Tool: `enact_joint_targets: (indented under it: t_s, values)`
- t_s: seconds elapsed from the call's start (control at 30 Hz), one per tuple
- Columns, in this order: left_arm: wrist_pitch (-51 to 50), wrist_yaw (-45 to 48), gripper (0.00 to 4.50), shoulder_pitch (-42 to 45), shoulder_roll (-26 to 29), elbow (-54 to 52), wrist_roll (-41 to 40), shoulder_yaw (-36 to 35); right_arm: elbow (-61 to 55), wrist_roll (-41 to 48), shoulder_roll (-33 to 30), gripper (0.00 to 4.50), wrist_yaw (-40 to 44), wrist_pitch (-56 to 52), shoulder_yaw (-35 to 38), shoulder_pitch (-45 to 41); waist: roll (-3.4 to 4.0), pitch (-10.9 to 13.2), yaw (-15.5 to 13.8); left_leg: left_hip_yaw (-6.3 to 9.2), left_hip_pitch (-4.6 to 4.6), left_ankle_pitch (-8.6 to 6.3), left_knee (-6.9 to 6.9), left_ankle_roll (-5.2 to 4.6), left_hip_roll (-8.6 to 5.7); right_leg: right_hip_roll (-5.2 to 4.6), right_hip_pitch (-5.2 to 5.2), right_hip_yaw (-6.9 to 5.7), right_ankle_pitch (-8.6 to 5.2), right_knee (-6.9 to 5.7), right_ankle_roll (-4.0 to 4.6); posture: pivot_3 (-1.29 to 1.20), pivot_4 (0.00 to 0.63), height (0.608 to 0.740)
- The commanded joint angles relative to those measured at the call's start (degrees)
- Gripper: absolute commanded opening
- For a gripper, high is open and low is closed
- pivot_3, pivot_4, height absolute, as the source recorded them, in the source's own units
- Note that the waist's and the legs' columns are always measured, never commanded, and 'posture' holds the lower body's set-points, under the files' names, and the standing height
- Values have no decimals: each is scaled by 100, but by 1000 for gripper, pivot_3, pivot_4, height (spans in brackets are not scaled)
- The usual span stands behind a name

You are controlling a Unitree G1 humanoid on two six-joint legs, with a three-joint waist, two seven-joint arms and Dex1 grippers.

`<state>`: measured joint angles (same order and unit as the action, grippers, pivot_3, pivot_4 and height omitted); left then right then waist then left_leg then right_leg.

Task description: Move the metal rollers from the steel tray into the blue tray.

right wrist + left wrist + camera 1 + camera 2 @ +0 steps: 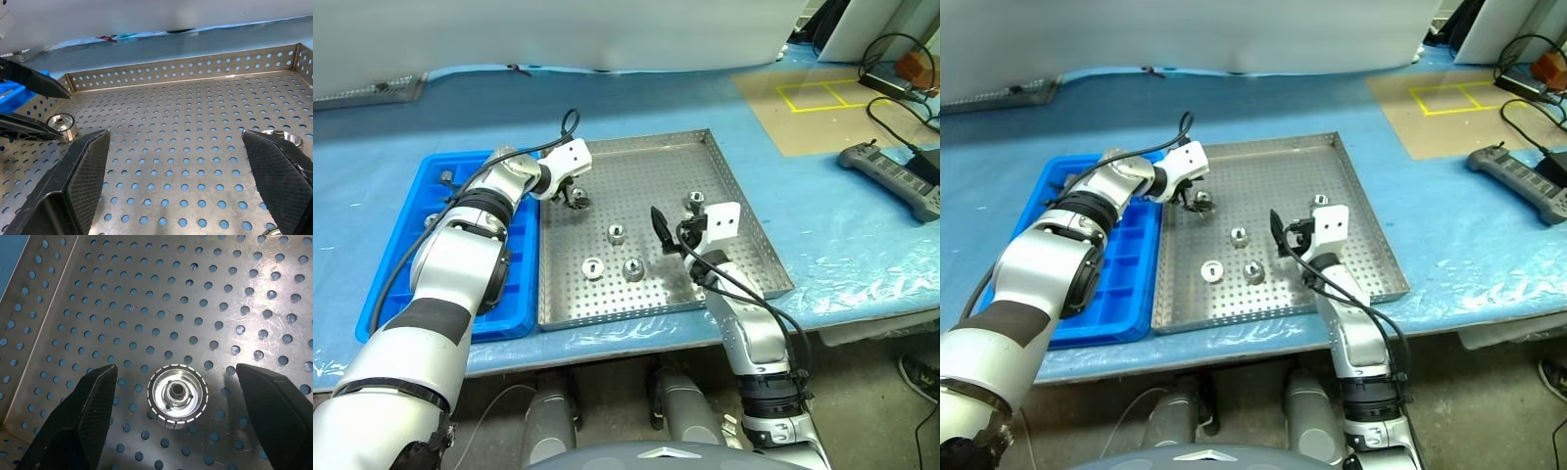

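Both jaws stand apart; our left gripper (173,396) straddles a roller (177,395) at the steel tray's (744,211) ten o'clock, our right gripper (671,235) hovers near the middle.

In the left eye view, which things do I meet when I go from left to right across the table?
Blue tray → left claw → steel tray with rollers → right claw → black controller.
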<state>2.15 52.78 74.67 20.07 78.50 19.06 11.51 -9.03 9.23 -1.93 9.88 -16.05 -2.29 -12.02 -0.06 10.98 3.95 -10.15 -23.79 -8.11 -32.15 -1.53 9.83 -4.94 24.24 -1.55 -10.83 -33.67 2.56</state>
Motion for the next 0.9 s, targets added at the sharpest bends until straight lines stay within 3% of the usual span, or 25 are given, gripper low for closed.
enact_joint_targets:
  t_s: [0.03, 0.13, 0.4, 0.63, 0.77, 0.83, 0.9]
  values:
    - [-133, -228, 4074, 8, 2, -13, 197, 116, -313, 79, 3, 4500, 24, 15, 18, -44, 0, 0, 2, 0, 0, 0, 0, 0, 0, 0, 0, 0, 0, 0, 0, -485, 150, 740]
    - [-347, -206, 4074, -3, -95, -2, 175, 74, -327, 90, -24, 4500, 39, -10, 42, -82, 0, 0, -1, 0, 0, 0, 0, 0, 0, 0, 0, 0, 0, 0, 0, -483, 150, 740]
    - [-681, 134, 1690, 26, -290, -32, -198, -310, -235, 47, -45, 4500, 54, 33, 47, -123, -1, 0, -4, 0, -3, -1, -4, -3, -1, -1, 0, -1, 0, 0, 0, -482, 150, 740]
    - [-803, -312, 1693, 297, -174, -199, -959, -1174, -15, 188, -118, 4500, 279, 112, 135, -390, -3, 2, -6, 1, -3, -1, -4, -3, -1, -1, 1, -2, 0, -1, 0, -392, 150, 740]
    - [-514, -578, 1693, 204, 33, -527, -1466, -1696, 708, 256, -269, 4500, 727, 262, 147, -1075, -4, 2, -37, 2, -5, -1, -7, -3, -2, -2, 1, -2, 0, -2, 1, -272, 150, 740]
    - [-428, -824, 1693, 75, 125, -846, -1746, -1970, 1113, 366, -291, 4500, 961, 354, 205, -1484, -5, 3, -62, 3, -5, -1, -8, -3, 0, -3, 1, -4, 1, -4, 1, -204, 150, 740]
    - [-875, -823, 1693, -421, 192, -1856, -2202, -2289, 1726, 490, -321, 4500, 1289, 483, 282, -2048, -5, 3, -159, 5, -5, -1, -4, -2, 2, -2, 4, -7, 1, -7, 1, -70, 150, 740]
